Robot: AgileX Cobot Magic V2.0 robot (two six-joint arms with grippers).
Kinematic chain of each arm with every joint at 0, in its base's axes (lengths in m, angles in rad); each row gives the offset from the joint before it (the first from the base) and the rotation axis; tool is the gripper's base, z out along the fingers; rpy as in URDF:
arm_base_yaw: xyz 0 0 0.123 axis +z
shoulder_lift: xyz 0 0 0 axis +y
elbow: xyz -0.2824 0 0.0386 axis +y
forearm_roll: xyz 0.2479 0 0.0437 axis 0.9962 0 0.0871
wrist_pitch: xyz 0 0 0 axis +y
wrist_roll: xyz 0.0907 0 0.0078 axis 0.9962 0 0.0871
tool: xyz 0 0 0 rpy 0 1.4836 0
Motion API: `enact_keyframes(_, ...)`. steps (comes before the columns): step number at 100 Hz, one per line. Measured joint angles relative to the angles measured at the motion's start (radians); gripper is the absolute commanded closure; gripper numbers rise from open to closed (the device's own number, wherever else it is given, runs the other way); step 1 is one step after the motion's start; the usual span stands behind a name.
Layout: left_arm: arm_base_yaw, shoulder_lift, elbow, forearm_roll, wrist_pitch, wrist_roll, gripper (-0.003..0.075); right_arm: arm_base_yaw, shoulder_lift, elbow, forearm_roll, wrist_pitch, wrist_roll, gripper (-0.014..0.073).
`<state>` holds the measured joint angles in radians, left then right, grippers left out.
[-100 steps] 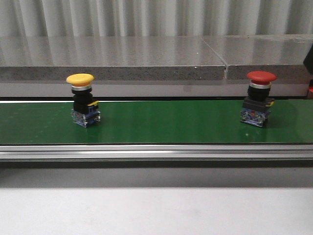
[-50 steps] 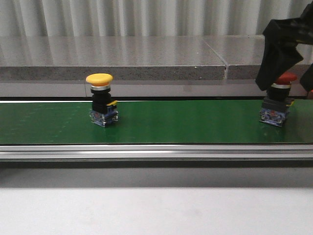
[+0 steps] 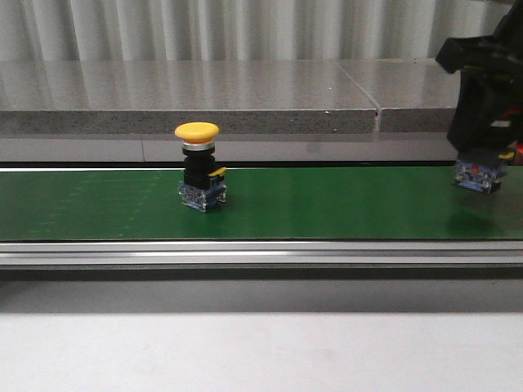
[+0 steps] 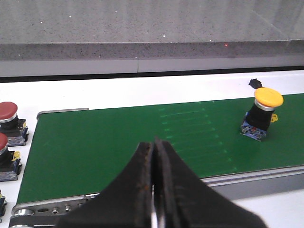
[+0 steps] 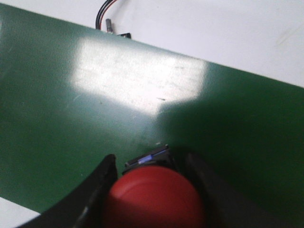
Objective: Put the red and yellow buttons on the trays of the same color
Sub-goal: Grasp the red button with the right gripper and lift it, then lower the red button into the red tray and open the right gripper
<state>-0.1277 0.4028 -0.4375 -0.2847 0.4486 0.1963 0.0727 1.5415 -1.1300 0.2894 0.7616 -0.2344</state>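
The yellow button (image 3: 198,175) stands upright on the green belt (image 3: 343,204), left of centre; the left wrist view has it far off (image 4: 262,114). My left gripper (image 4: 154,142) hangs shut and empty over the belt's near rail. At the belt's far right my right gripper (image 3: 478,151) reaches down over the red button (image 3: 480,175). Its fingers press both sides of the red cap (image 5: 154,199), and the button's base sits a little above the belt. My right gripper (image 5: 151,162) is shut on it. No trays are in view.
A grey stone ledge (image 3: 245,98) runs behind the belt, and an aluminium rail (image 3: 245,255) along its front. Two more red buttons (image 4: 8,122) stand on the white table beside the belt's end. Black cables (image 5: 103,13) lie past the belt's far edge.
The yellow button has ridden the belt to the right. My right gripper came down from the upper right, closed round the red button and raised it slightly.
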Motion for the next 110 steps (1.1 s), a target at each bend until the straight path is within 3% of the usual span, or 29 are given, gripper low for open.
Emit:
enact_keyframes(18, 0.0, 0.0, 0.0, 0.0, 0.0, 0.0, 0.074, -0.157, 0.0, -0.092, 0.0, 0.024, 0.002, 0.0617)
enact_keyframes(41, 0.0, 0.0, 0.0, 0.0, 0.0, 0.0, 0.074, -0.39, 0.043, -0.159, -0.004, -0.048, 0.058, 0.0617)
enact_keyframes(57, 0.0, 0.0, 0.0, 0.0, 0.0, 0.0, 0.074, -0.493, 0.102, -0.183, -0.005, -0.086, 0.075, 0.0617)
enact_keyframes(75, 0.0, 0.0, 0.0, 0.0, 0.0, 0.0, 0.074, -0.547, 0.178, -0.188, -0.005, -0.135, 0.079, 0.0617)
enact_keyframes(110, 0.0, 0.0, 0.0, 0.0, 0.0, 0.0, 0.074, -0.553, 0.343, -0.225, -0.005, -0.215, 0.08, 0.0617)
